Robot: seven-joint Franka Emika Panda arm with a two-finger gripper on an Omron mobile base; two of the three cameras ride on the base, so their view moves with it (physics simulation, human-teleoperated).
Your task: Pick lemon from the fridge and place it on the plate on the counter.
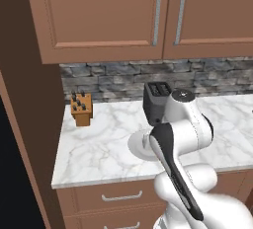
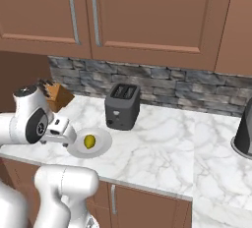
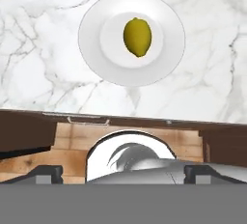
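Knife block sits off to the left on the counter. Gripper hangs spread wide, nothing between its jaws. Straight ahead of them the lemon lies mid-plate, and the toaster stands just beyond on the right.

Lemon: 1 small, smooth yellow fruit, lying on its side in the centre of the plate. Plate: round, shallow, plain grey-white, flat on the bench, white marble with grey veining, near its front edge.
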